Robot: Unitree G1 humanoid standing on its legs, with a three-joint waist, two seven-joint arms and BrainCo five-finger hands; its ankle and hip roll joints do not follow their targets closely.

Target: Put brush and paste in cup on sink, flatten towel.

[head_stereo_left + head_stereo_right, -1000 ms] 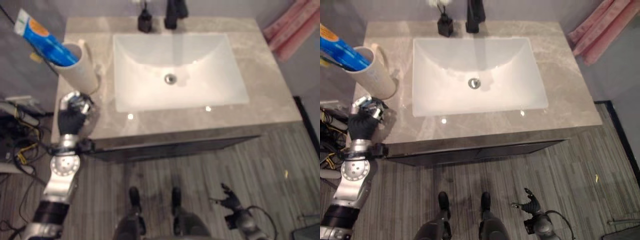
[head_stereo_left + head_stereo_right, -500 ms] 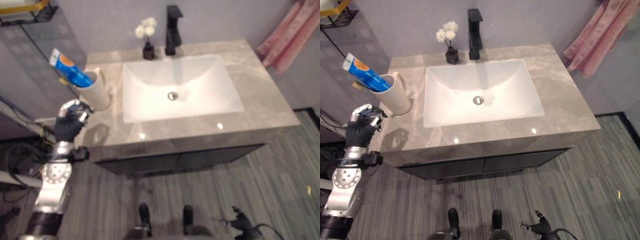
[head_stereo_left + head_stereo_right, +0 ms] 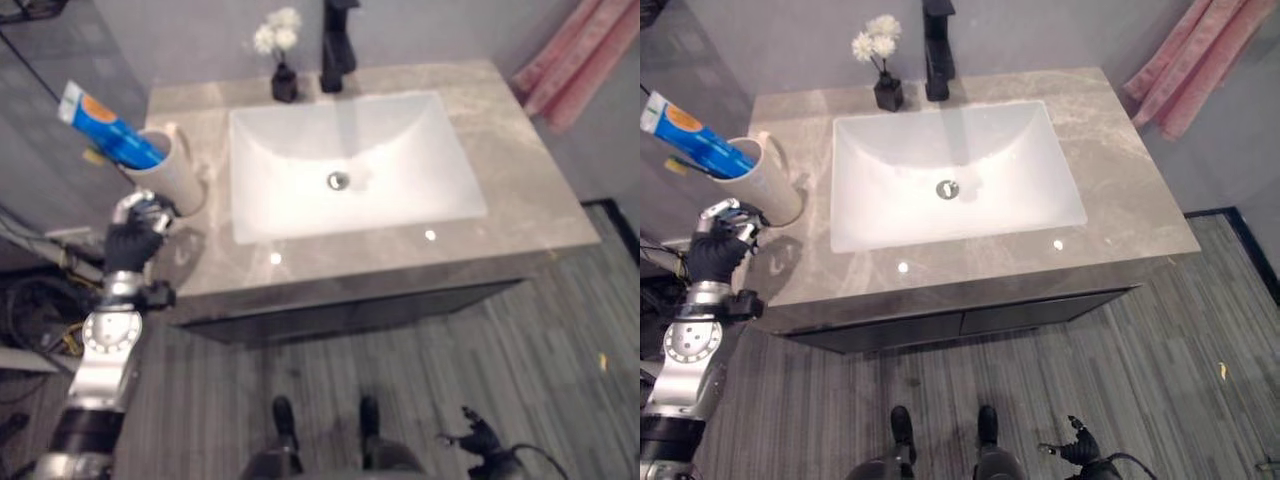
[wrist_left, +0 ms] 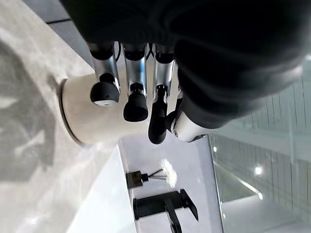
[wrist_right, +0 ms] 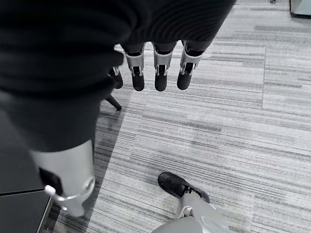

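A cream cup (image 3: 175, 178) stands at the left end of the grey sink counter (image 3: 520, 170). A blue toothpaste tube (image 3: 103, 122) leans out of it to the left, and a small yellowish end (image 3: 94, 156) pokes out below the tube. My left hand (image 3: 130, 238) hovers just in front of the cup (image 4: 107, 121), fingers (image 4: 135, 99) relaxed and holding nothing. A pink towel (image 3: 565, 68) hangs bunched on the wall at the far right. My right hand (image 3: 1077, 451) hangs low over the floor, its fingers (image 5: 161, 77) loose and empty.
A white basin (image 3: 350, 160) fills the middle of the counter. A black faucet (image 3: 338, 45) and a small dark vase of white flowers (image 3: 283, 78) stand behind it. Cables lie on the floor left of the cabinet.
The camera has tilted and shifted, so the whole scene moves in view. My left hand stays just in front of the cup, empty throughout.
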